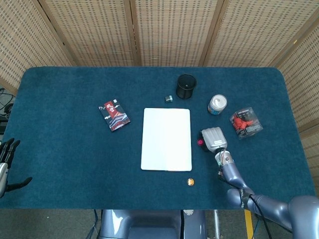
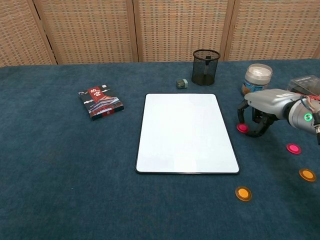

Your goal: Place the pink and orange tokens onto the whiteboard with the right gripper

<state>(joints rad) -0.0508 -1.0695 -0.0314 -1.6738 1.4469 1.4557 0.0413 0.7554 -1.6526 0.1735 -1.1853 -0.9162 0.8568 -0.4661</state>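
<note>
So the whole setup sits on a big desk [image 1: 65, 164] covered in dark teal cloth. Biggest thing on it is the whiteboard [image 2: 186, 133], lying flat dead centre, nothing on it yet, so no token has been delivered so far.

The right hand [image 2: 267, 107] is just off the board's right edge, palm down, fingers [image 2: 241, 114] curled downward around a pink token [image 2: 242, 128]. From the chest view the fingertips look right at the token, maybe touching it, but I honestly can't tell if it's pinched or if the hand is only closing in. My guess is this is the grab for the first pink one, since it's the closest to the board.

The left hand [image 1: 7, 162] is parked way over at the left desk edge, fingers spread, holding nothing. Makes sense, the task is right-hand only.

Clutter along the back: a black mesh pen cup [image 2: 205, 67], a white-lidded jar [image 2: 257, 78], a clear packet with red stuff [image 1: 245, 122], a dark red-patterned card box [image 2: 100, 102] on the left, and a tiny grey cube [image 2: 181, 83].

Remaining tokens, all on the right side of the desk near the board's lower right corner: a second pink token [image 2: 293, 148], an orange token [image 2: 243, 193] just below the corner, and another orange token [image 2: 307, 174] further right. All within easy reach of that arm, probably on purpose.
</note>
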